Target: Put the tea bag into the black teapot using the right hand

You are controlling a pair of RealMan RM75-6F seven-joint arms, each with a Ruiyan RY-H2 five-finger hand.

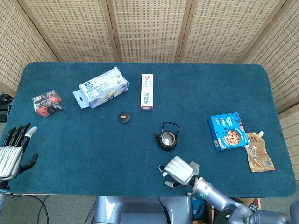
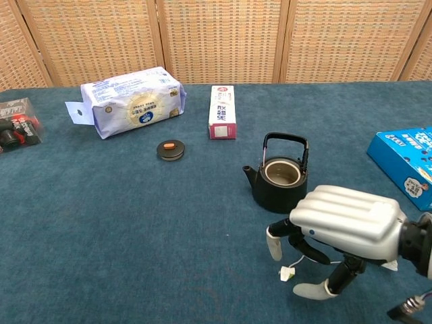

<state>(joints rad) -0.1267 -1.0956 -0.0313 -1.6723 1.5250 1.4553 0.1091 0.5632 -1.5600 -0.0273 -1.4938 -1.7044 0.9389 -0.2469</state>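
Lower right of the chest view: the right hand (image 2: 344,233) arches over the blue cloth table (image 2: 121,223), fingers (image 2: 275,244) spread and curled down, clamped on nothing that shows. Beneath it lie the small white paper tag (image 2: 287,273) and thin white string (image 2: 300,260) of the tea bag; its sachet is hidden. Light, limp and tearable, it likely lifts best pinched by the string near the tag. Just beyond stands the black iron teapot (image 2: 283,181), open. Its round black lid with orange knob (image 2: 170,149) lies further left. At the head view's lower left, the left hand (image 1: 13,150) rests with fingers apart, empty.
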